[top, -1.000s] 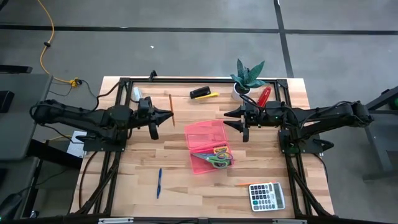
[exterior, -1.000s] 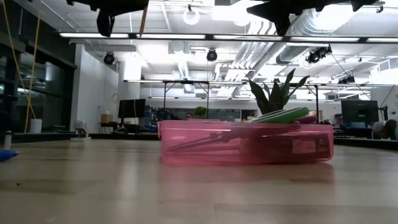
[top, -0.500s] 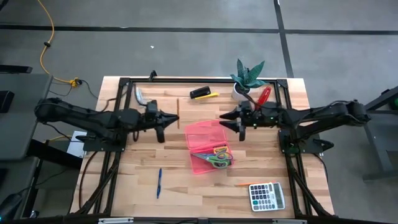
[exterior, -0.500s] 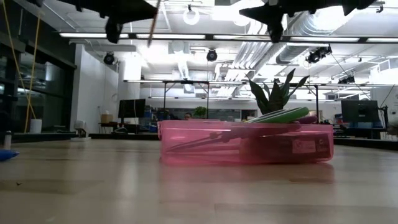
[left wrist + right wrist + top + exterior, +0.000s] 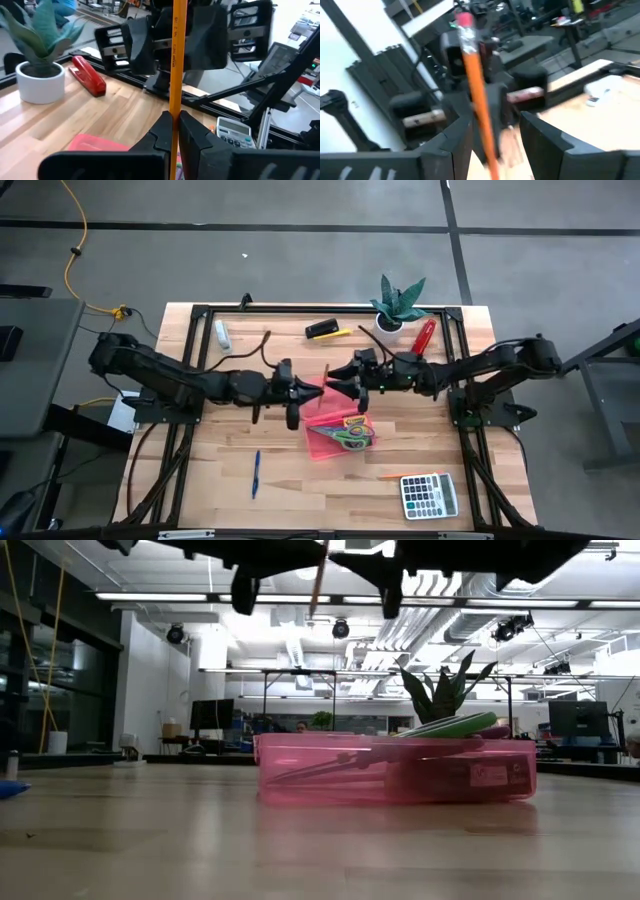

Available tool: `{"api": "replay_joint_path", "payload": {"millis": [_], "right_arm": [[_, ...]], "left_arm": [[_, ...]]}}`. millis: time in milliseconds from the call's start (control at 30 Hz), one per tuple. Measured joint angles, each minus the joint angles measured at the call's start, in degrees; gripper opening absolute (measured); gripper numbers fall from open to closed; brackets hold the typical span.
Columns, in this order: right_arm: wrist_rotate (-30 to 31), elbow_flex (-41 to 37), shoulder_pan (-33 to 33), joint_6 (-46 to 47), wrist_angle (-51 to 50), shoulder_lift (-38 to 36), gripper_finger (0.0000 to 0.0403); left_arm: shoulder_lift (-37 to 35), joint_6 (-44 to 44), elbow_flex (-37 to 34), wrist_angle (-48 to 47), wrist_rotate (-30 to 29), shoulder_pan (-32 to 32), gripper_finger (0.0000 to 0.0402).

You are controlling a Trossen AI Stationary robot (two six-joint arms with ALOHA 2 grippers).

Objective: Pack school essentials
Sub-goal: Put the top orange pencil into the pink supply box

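An orange pencil (image 5: 325, 376) with a pink eraser end (image 5: 464, 20) stands near upright in the air over the far left corner of the pink tray (image 5: 322, 442). My left gripper (image 5: 316, 388) is shut on it. My right gripper (image 5: 337, 385) faces the left one at the same height, open, its fingers (image 5: 457, 137) on either side of the pencil (image 5: 479, 105); I cannot tell whether they touch it. Green-handled scissors (image 5: 350, 436) and a crayon box (image 5: 352, 421) lie in the tray. A blue pen (image 5: 256, 473) and another orange pencil (image 5: 393, 476) lie on the table. My left gripper pinches the pencil's shaft (image 5: 174, 107) between its two fingertips (image 5: 162, 127). The fingers come nearly level from the table's left side and lie across the pencil. The pencil is lifted clear, near upright, and reaches well above the fingers.
A calculator (image 5: 428, 495) lies at the near right. At the far edge stand a potted plant (image 5: 400, 302), a red stapler (image 5: 425, 333), a black and yellow item (image 5: 327, 331) and a small white item (image 5: 221, 333). Black frame rails (image 5: 190, 360) border both sides.
My left gripper has carried the pencil toward the table's right, from the far left to over the tray's corner, sinking a little. My right gripper has come toward the table's left, rolled at the wrist, and now has the pencil between its open fingers.
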Motion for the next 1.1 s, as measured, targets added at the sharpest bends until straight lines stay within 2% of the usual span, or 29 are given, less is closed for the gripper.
{"api": "replay_joint_path", "payload": {"millis": [300, 433, 567, 600, 767, 900, 1100], "right_arm": [[-2.06, 4.4, 0.11, -0.39, -1.84, 1.77, 0.0148], [-2.02, 4.4, 0.11, -0.35, -1.85, 1.54, 0.0106], [-1.78, 4.4, 0.07, -0.71, -2.11, 1.5, 0.0024], [-1.75, 4.4, 0.07, -1.03, -2.13, 1.49, 0.0014], [-2.37, 4.38, 0.02, -0.19, -2.73, 1.24, 0.0016], [-3.84, 4.33, -1.28, -2.44, -9.35, -2.9, 0.0008], [-3.65, 4.73, -3.61, -7.84, -24.76, -12.39, 0.0005]], "left_arm": [[2.3, -1.0, 2.1, -0.27, -1.24, 0.01, 0.0], [1.62, -0.05, 2.12, -0.35, -1.51, 0.02, 0.0], [1.62, -0.06, 2.1, -0.39, -1.09, 0.0, 0.0], [1.62, -0.33, 2.1, -0.28, -0.81, 0.0, 0.0001], [1.58, -2.75, 2.1, -0.49, 2.43, 0.45, 0.0027], [-2.46, -2.3, 2.03, -6.45, 5.6, 1.86, 0.0067], [-16.49, 2.47, 2.03, -21.93, 3.76, 4.07, 0.0123]]}}
